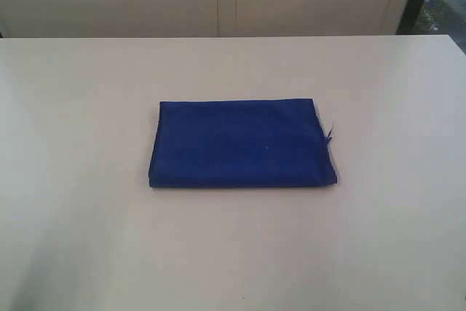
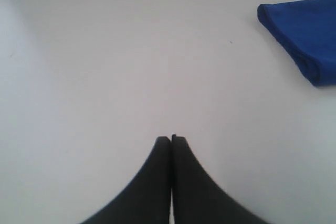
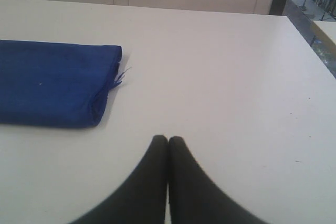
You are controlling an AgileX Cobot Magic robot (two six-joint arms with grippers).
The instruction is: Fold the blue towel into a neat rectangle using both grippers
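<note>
Blue towel point(image 1: 242, 143): it lies flat at the centre of the table point(image 1: 80, 238), already folded to a compact rectangle. Its long side runs from 9 to 3 o'clock as the exterior camera looks.
Why it lies so: the edges meet quite evenly and nothing touches the cloth, so I judge the folding is finished or nearly finished.
Loose thread point(image 1: 330, 134): it sticks out at the 3 o'clock edge of the towel, about midway along it. It is only a small untidy point.
Left gripper point(image 2: 171, 139): its two black fingers are pressed together with nothing between them. It hangs above bare table, well apart from the towel.
Right gripper point(image 3: 167, 139): the same, fingers pressed together on nothing, above bare table and well apart from the towel.
Why they are held so: with both of them empty and away from the cloth, I judge the arms are parked clear of it, so that the rectangle is not disturbed.
Exterior view alone: it gives the whole outline of the rectangle and its place on the table. No gripper appears in it.
Left wrist view alone: it shows the 9 o'clock end of the towel, where the edge looks thick and rounded.
Right wrist view alone: it shows the 3 o'clock end, where the stacked layers are visible at the edge and the thread is seen clearly.
</note>
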